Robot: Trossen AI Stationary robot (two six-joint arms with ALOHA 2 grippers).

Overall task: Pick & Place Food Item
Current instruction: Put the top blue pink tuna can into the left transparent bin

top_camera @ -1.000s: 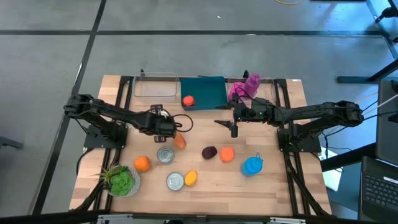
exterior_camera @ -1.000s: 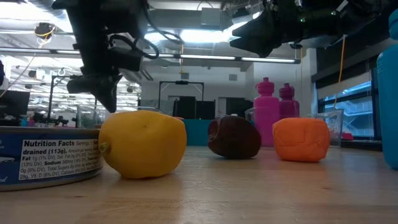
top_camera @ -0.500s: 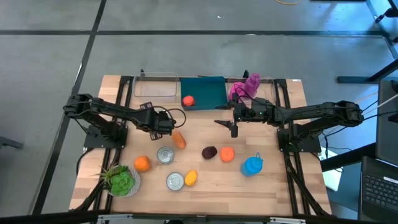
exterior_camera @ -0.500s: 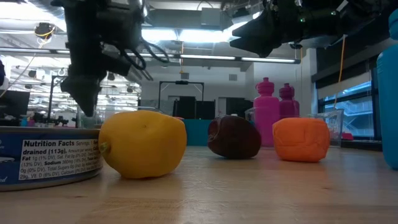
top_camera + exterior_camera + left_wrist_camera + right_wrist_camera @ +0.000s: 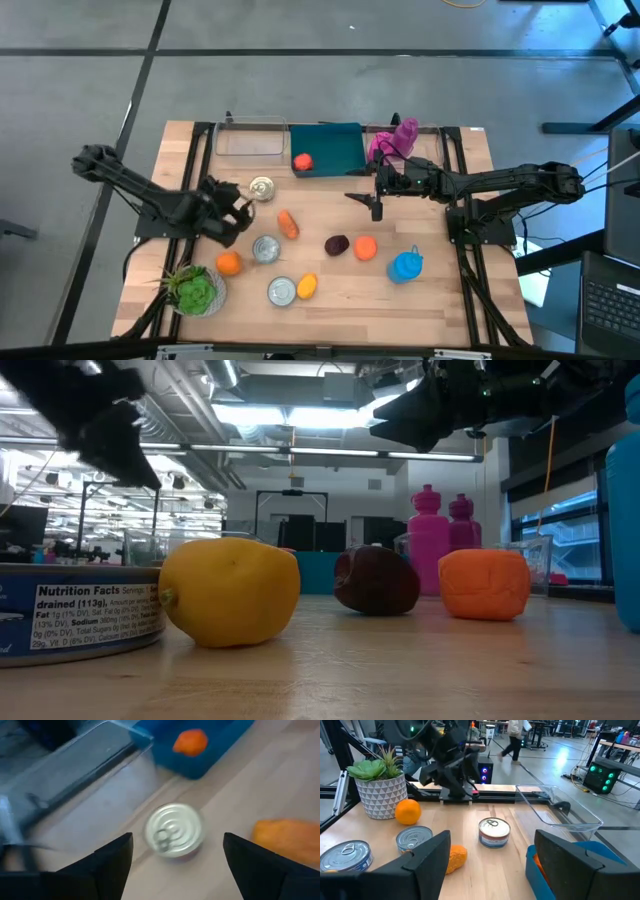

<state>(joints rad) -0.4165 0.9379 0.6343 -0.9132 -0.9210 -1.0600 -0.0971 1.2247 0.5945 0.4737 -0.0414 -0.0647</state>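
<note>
An orange carrot-like piece (image 5: 288, 224) lies on the wood near the table's middle. Behind it stands a silver can (image 5: 262, 187) (image 5: 174, 829), upright. My left gripper (image 5: 238, 207) (image 5: 175, 870) hangs open to the left of that can, pointing at it from above at a slant; it touches nothing. An orange-red piece (image 5: 302, 161) lies in the teal bin (image 5: 335, 140) at the back. My right gripper (image 5: 368, 200) (image 5: 492, 870) hovers open in front of the bin, holding nothing.
Nearer the front lie an orange (image 5: 229, 263), two more cans (image 5: 266, 248) (image 5: 282, 290), a lemon (image 5: 307, 286), a dark plum (image 5: 337, 244) and an orange block (image 5: 365, 247). There is also a blue bottle (image 5: 406, 265), a potted plant (image 5: 195, 290), a clear container (image 5: 250, 140) and pink bottles (image 5: 395, 138).
My left gripper has drawn back from beside the carrot-like piece toward the table's left edge, rising a little and tilting up from nearly straight down to a slant. The silver can it stood over now shows, upright on the wood. The right arm has kept still.
</note>
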